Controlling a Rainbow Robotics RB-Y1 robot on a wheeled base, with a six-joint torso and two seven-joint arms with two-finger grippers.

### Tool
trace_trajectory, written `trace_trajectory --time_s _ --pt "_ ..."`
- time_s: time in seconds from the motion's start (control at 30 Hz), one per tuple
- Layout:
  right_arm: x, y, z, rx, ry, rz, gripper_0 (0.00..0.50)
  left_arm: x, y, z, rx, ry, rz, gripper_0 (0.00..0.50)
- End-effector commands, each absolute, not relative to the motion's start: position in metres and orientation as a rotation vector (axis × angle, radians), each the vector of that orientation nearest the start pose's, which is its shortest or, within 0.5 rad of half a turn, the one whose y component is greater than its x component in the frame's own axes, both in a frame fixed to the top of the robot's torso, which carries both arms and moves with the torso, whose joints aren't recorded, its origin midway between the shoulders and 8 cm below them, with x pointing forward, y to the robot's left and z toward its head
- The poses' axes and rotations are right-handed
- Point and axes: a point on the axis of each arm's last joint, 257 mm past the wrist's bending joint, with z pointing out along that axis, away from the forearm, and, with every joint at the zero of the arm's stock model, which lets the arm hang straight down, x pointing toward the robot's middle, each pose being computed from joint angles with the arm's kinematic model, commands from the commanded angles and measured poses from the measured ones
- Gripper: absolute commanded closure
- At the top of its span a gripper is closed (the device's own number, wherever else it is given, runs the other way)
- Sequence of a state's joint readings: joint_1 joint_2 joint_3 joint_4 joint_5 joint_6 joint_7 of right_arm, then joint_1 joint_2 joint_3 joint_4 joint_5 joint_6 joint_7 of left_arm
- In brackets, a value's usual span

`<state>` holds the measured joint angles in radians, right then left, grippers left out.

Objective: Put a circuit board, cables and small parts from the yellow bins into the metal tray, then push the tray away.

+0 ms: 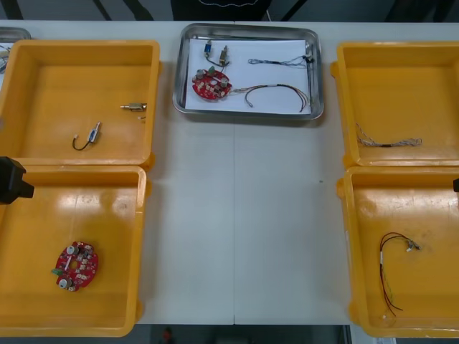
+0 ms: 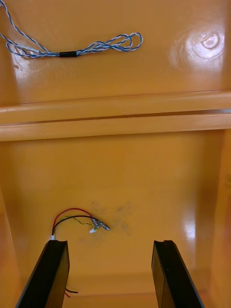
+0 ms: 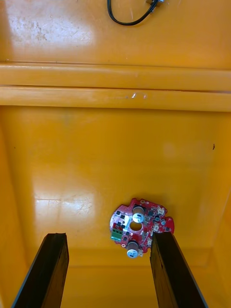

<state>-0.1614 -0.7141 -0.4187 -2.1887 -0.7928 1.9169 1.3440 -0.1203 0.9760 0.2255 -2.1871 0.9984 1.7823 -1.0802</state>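
The metal tray [image 1: 316, 68], white inside, lies at the far middle of the table. It holds a red circuit board [image 1: 211, 84], small metal parts [image 1: 215, 52], a blue and white cable [image 1: 281, 61] and a red and yellow cable [image 1: 280, 92]. My left gripper [image 3: 109, 237] hangs open over the near left yellow bin [image 1: 140, 215], where a second circuit board [image 3: 139, 227] lies just ahead of one finger. Over the near right yellow bin [image 1: 349, 215] my right gripper [image 2: 109, 245] is open above a red and black cable [image 2: 77, 217]. Both grippers are empty.
The far left bin [image 1: 154, 86] holds a black cable [image 1: 86, 137] and a small metal part [image 1: 134, 107]. In the far right bin [image 1: 341, 93] lies a twisted blue and white cable [image 1: 387, 142]. Bare table runs between the bins, in front of the tray.
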Motion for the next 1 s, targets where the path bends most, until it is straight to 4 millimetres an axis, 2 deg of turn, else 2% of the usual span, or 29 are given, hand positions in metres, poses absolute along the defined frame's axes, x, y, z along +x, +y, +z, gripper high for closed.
trace_trajectory --time_s 0.03,1.0 --pt "0.3751 -0.4078 -0.1429 0.058 2.602 -0.073 0.000 0.3694 0.3826 -0.1503 0.003 2.674 0.070 0.000" --pt "0.3751 -0.4078 -0.1429 0.058 2.602 -0.073 0.000 0.3694 0.3826 -0.1503 0.003 2.674 0.070 0.000"
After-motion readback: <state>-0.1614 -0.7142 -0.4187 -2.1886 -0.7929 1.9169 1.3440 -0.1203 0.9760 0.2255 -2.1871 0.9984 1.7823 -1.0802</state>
